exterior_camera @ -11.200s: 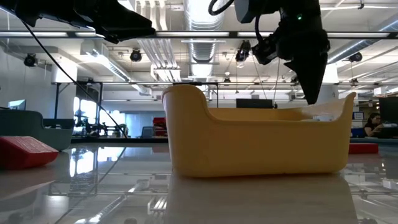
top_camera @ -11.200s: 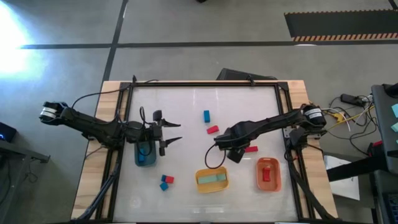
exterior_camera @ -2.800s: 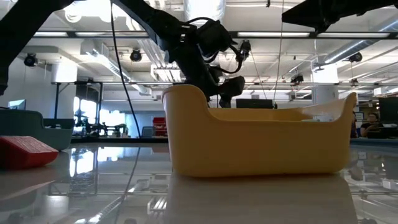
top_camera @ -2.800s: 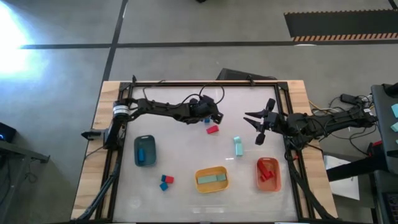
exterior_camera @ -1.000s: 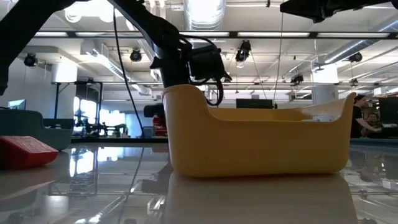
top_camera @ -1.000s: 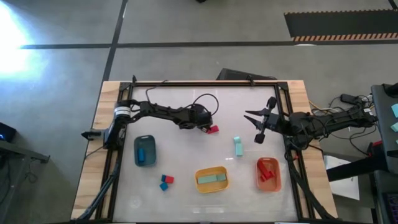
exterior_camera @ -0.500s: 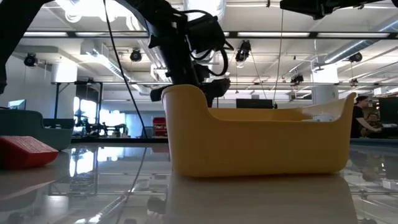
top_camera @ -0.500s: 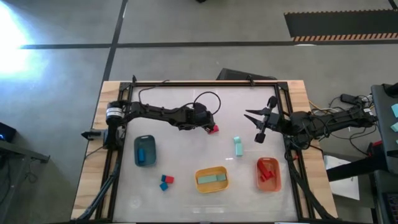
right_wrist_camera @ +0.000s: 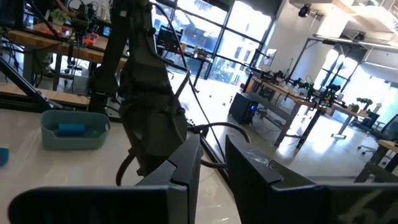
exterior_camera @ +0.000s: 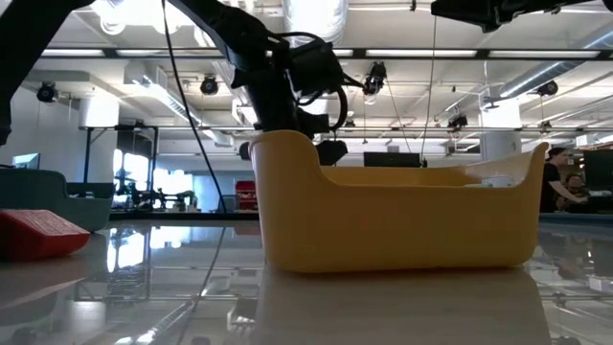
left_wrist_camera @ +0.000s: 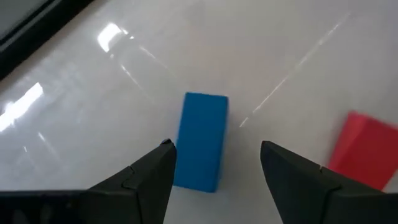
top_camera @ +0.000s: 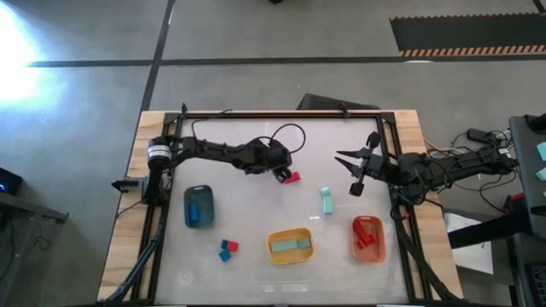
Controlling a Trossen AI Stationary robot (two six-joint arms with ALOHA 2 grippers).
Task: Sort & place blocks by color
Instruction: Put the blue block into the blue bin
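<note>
Right now the left gripper (left_wrist_camera: 215,147) hangs low over the table (top_camera: 247,217), fingers apart, one on each side of a blue block (left_wrist_camera: 200,140), which lies flat on the surface. I see no squeeze: a clear gap shows beside one finger. A red block (left_wrist_camera: 364,149) lies just beside it, toward the right edge of the wrist frame.

Here is the change. A few seconds back this arm was reaching a little higher in the overhead frame, and in the last second the wrist has swung and settled just left of the red block (top_camera: 293,178), upper middle of the table. The blue block cannot be seen from above; the wrist covers it. To my eye that makes this the line-up before the pinch, with the blue piece bound for the grey-blue bin (top_camera: 198,220) at lower left, which already holds a blue one.

Further out, a mint block (top_camera: 326,200) lies loose right of centre, and a red and a blue cube (top_camera: 227,250) wait at the bottom left. The yellow bin (top_camera: 291,255) holds a mint bar, and the orange bin (top_camera: 368,251) holds red pieces.

The right gripper (top_camera: 351,174) is now motionless at the right side, fingers spread, carrying nothing.
</note>
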